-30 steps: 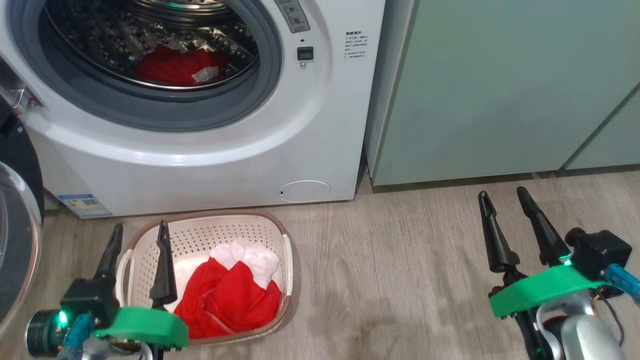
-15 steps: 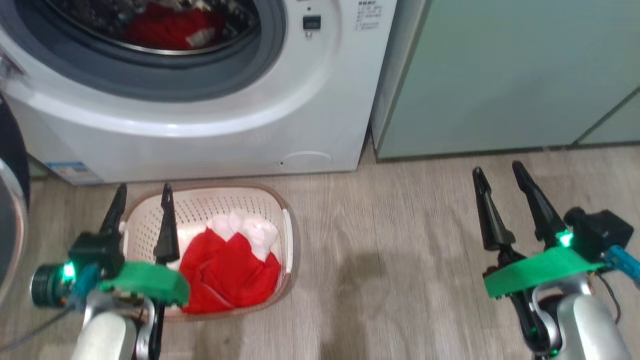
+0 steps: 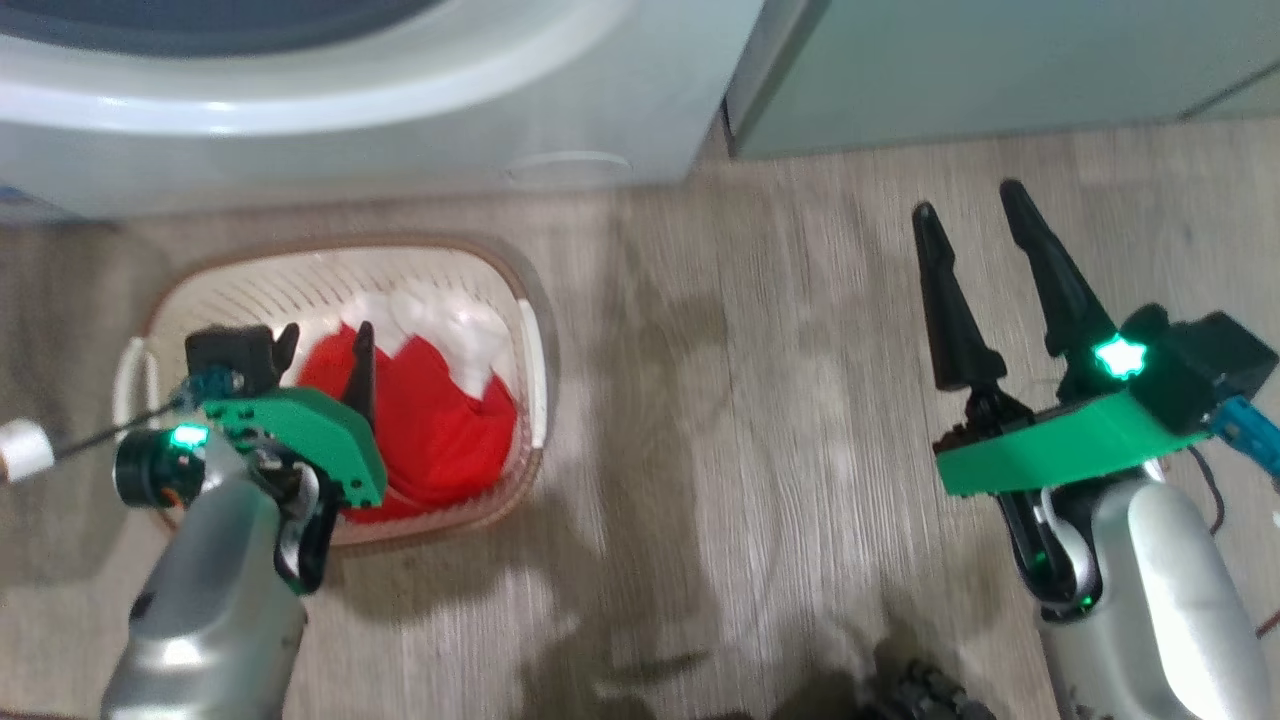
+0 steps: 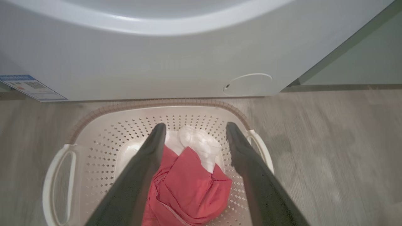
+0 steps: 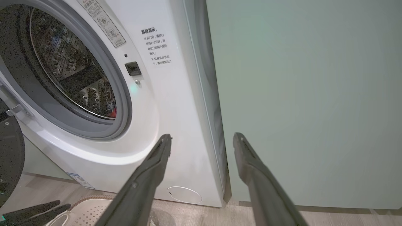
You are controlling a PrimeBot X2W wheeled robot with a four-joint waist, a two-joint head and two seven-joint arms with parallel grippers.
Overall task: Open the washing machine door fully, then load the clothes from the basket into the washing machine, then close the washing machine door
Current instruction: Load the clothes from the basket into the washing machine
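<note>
Left tool (image 4: 196,125) hangs spread wide above the clothes (image 4: 188,185) in the basket (image 4: 103,147); we should plunge deep before pinching.

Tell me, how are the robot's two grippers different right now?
The left gripper hangs over the basket; the right gripper hangs over bare floor. The left gripper points down at the red clothes; the right gripper points toward the washing machine and green cabinet. Both are open and empty.
</note>
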